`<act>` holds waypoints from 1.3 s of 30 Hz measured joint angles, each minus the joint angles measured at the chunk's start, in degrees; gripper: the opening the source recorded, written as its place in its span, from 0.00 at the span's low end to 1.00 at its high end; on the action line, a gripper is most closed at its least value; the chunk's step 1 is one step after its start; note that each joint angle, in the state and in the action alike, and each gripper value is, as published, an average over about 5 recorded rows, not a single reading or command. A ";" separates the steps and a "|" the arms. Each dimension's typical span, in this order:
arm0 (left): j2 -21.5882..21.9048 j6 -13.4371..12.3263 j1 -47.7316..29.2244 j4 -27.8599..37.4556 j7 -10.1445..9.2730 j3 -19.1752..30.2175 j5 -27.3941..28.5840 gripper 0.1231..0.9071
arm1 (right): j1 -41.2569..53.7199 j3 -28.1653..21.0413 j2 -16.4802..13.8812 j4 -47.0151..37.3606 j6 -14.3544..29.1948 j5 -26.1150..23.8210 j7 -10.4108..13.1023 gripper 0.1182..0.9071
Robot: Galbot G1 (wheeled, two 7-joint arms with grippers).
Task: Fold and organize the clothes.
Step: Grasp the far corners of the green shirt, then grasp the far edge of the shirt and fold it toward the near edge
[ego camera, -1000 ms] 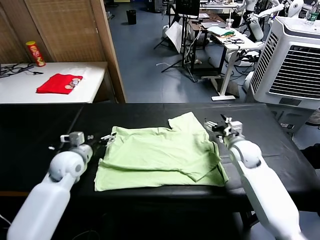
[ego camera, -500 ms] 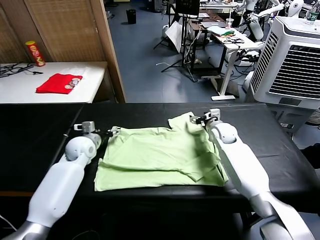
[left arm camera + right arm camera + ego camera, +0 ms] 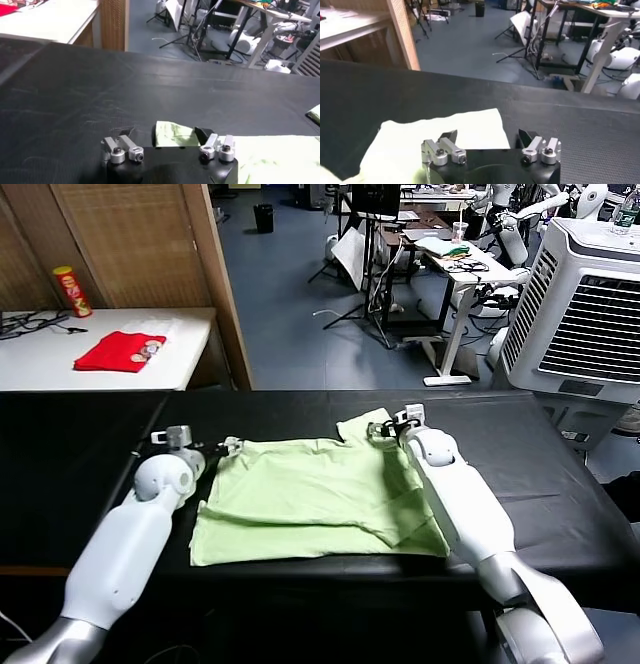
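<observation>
The clothes are one pale green T-shirt point(image 3: 310, 494) lying flat on the black table point(image 3: 80, 444), with a fold across its near side. My left gripper point(image 3: 222, 450) is low at the shirt's far left corner. In the left wrist view its fingers point(image 3: 202, 134) stand apart with that corner point(image 3: 172, 136) between them, not pinched. My right gripper point(image 3: 383, 427) is over the far right sleeve. In the right wrist view it point(image 3: 487, 136) is open, with the sleeve point(image 3: 435, 135) lying beneath and between the fingers.
A white side table point(image 3: 190, 344) at the back left carries a red folded cloth point(image 3: 118, 351) and a red can point(image 3: 70, 291). A wooden partition point(image 3: 140, 244) stands behind it. A white air cooler point(image 3: 590, 304) stands at the right. Beyond the table's far edge is open floor.
Both arms have reached forward and inward over the last second. The left gripper has come to the shirt's far left corner, and the right has slid left onto the sleeve.
</observation>
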 joint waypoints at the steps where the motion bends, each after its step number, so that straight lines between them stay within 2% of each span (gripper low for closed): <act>1: -0.07 -0.05 -0.02 0.14 0.08 0.00 0.10 0.63 | 0.06 0.33 0.21 -0.33 0.11 -0.09 -0.08 0.85; 5: -0.23 -0.16 -0.04 0.46 0.44 -0.01 0.42 0.35 | 0.10 1.53 0.78 -1.08 0.42 -0.26 -0.31 0.72; 9: -0.26 -0.11 -0.03 0.45 0.94 0.06 0.70 0.12 | -0.14 2.64 0.95 -1.14 0.51 -0.29 -0.27 0.49; 11: -0.25 -0.07 -0.06 0.44 1.07 0.10 0.78 0.06 | -0.35 3.09 0.99 -1.12 0.62 -0.33 -0.24 0.38; 15: -0.24 -0.02 -0.23 0.54 1.18 0.17 0.81 0.02 | -0.81 3.55 1.02 -0.87 1.03 -0.40 -0.19 0.15; 18: -0.24 0.03 -0.47 0.65 1.25 0.19 0.77 0.01 | -1.27 3.90 0.96 -0.34 1.50 -0.41 -0.01 0.05; 21: -0.24 0.03 -0.66 0.63 1.27 0.16 0.75 0.01 | -1.94 4.38 0.70 0.55 1.91 -0.37 0.26 0.01; 27: 0.18 -0.23 -0.11 -0.75 0.87 -0.58 0.57 0.01 | -4.38 4.14 -0.99 5.48 1.96 1.80 0.86 0.00; 33: 2.16 -0.30 1.98 -4.86 0.43 -2.07 -0.49 0.01 | -8.86 4.57 -4.44 16.05 1.60 6.53 2.00 0.00; 39: 4.96 -0.30 5.85 -11.97 -0.31 -4.28 -2.28 0.01 | -14.44 6.20 -7.97 27.14 -0.04 9.87 2.85 0.00</act>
